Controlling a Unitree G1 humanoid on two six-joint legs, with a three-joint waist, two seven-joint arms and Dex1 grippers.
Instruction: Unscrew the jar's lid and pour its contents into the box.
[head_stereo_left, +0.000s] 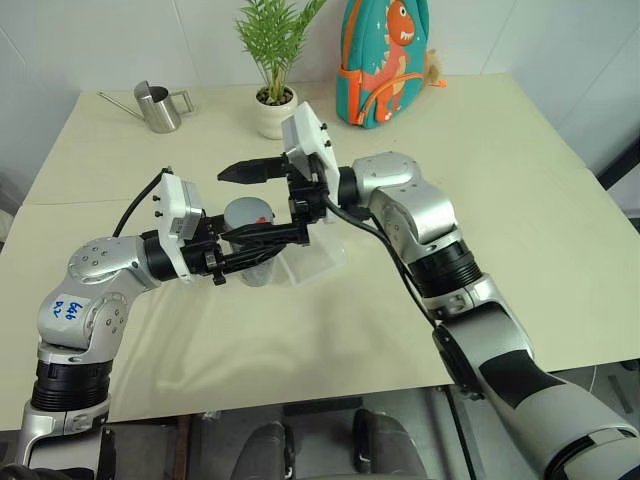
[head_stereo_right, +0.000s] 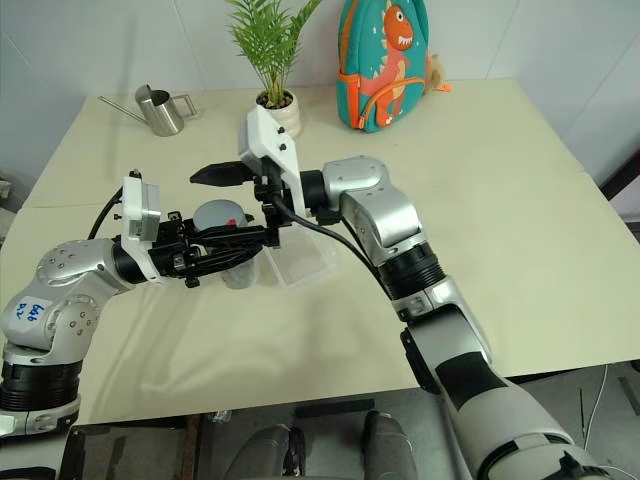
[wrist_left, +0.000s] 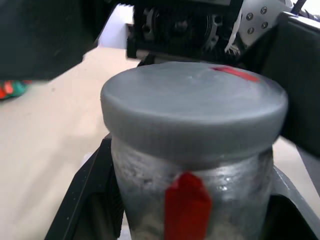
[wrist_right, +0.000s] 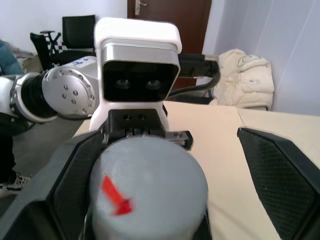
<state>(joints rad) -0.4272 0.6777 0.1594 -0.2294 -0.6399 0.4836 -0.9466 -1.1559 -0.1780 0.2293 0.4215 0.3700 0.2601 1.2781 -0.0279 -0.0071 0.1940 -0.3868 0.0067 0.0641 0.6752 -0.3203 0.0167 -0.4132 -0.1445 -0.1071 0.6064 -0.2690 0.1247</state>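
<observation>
Grey lid (head_stereo_left: 250, 212) is still on the jar (wrist_left: 192, 200), which my left gripper (head_stereo_left: 262, 245) clamps above the table (head_stereo_left: 520, 200), just beside the box (head_stereo_left: 318, 262). My right gripper (wrist_right: 150, 185) is wide open around the lid, holding nothing. If it closes off-centre, I think the jar may twist in the grip. I cannot see the contents; the box looks empty.
</observation>
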